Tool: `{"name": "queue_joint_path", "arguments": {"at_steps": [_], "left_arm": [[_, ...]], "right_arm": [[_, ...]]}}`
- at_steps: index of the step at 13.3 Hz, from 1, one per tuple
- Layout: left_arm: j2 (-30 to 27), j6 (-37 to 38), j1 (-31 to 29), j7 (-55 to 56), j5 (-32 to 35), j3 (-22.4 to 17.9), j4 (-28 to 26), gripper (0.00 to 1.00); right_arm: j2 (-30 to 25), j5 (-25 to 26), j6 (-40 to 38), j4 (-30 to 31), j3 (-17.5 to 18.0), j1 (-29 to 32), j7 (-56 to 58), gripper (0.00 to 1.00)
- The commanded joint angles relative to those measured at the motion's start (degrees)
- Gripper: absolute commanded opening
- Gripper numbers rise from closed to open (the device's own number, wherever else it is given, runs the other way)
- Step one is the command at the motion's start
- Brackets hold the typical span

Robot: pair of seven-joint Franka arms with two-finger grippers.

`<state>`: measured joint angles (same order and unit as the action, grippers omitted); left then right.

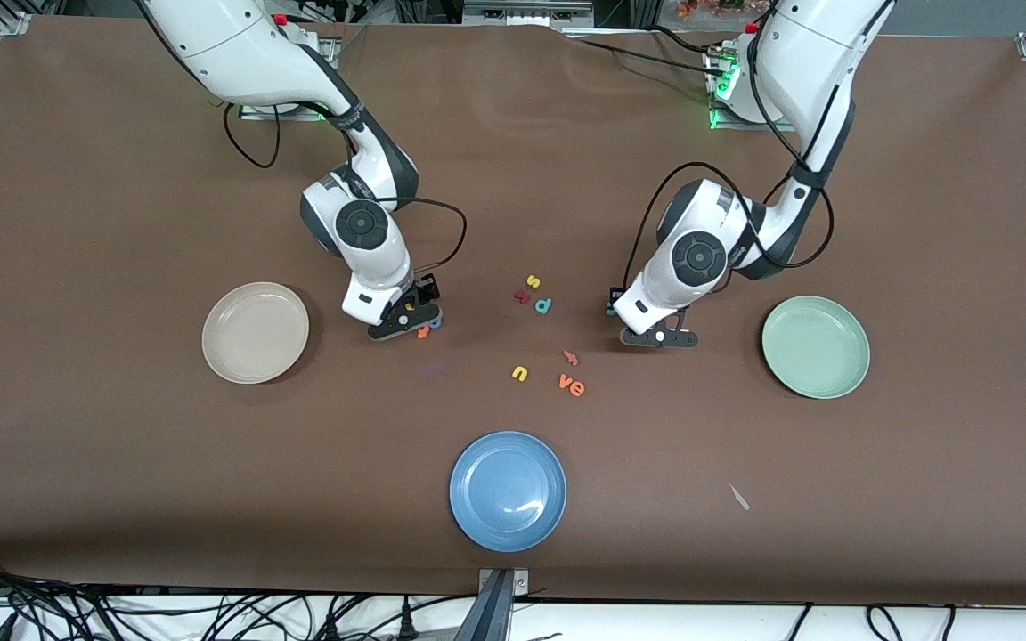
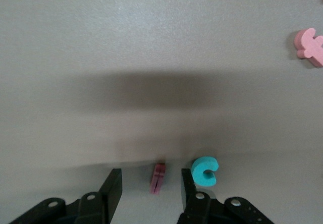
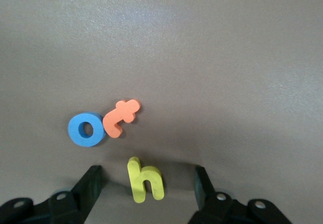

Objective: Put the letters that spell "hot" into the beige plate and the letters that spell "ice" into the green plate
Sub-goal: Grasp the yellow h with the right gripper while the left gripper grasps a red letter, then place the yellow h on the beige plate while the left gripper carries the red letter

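My right gripper (image 1: 403, 322) (image 3: 147, 176) is low over the table beside the beige plate (image 1: 255, 332). It is open, with the yellow h (image 3: 145, 179) lying between its fingers and touching neither. The orange t (image 3: 121, 117) (image 1: 422, 333) and blue o (image 3: 87, 129) (image 1: 435, 324) lie just past the h. My left gripper (image 1: 658, 337) (image 2: 150, 178) is low between the letter cluster and the green plate (image 1: 816, 347). It is open astride the dark red i (image 2: 158, 177). The teal c (image 2: 204, 171) sits just outside one finger. The orange e (image 1: 577, 387) lies nearer the front camera.
A blue plate (image 1: 508, 490) sits near the front edge. Loose letters lie mid-table: yellow s (image 1: 533, 281), teal p (image 1: 543, 305), a dark red letter (image 1: 522, 296), salmon-pink letter (image 1: 571, 358) (image 2: 310, 46), yellow u (image 1: 519, 373), orange v (image 1: 565, 383).
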<state>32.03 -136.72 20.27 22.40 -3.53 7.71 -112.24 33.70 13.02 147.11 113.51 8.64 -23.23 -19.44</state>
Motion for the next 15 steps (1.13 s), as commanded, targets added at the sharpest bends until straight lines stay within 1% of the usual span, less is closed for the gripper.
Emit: {"name": "queue_joint_path", "arguments": {"at_steps": [1,3,6,8,10,11,12,13,15], "left_arm": [[0.49,-1.36,0.91,0.71,-0.6,-0.68,-0.18,0.48],[0.57,-1.36,0.91,0.71,-0.6,-0.68,-0.7,0.38],[0.4,-1.36,1.35,0.71,-0.6,-0.76,-1.23,0.15],[0.23,-1.27,1.35,0.71,-0.6,-0.76,-1.32,0.01],[-1.17,-0.48,0.48,0.54,-0.6,-0.76,-0.97,0.0],[-3.18,1.0,-0.48,0.01,-0.6,-0.76,-0.79,0.0],[-5.38,4.5,-2.15,-1.03,-0.52,-0.76,-0.01,0.0],[-7.32,9.49,-4.16,-3.83,-0.6,-0.76,1.65,0.0],[-10.14,18.29,-8.9,-11.29,-0.6,-0.76,4.29,0.0]], "right_arm": [[-1.18,0.16,2.39,3.03,-0.38,0.37,-0.51,0.73],[-1.18,0.16,2.66,3.21,-0.47,0.37,-0.51,0.59],[-1.36,-0.02,2.66,3.21,-0.47,0.46,-0.51,0.41],[-1.71,-0.1,2.66,3.21,-0.55,0.55,-0.51,0.23],[-2.49,-0.1,2.57,3.47,-0.91,0.64,-0.33,0.08],[-3.02,-0.1,2.4,3.48,-0.91,0.81,-0.16,0.06],[-3.64,-0.19,2.22,3.48,-0.91,0.9,0.11,0.05],[-4.95,-0.28,1.87,3.56,-0.91,1.68,0.37,0.05],[-8.28,-0.1,-2.59,3.56,-0.73,4.05,1.42,0.05]]}}
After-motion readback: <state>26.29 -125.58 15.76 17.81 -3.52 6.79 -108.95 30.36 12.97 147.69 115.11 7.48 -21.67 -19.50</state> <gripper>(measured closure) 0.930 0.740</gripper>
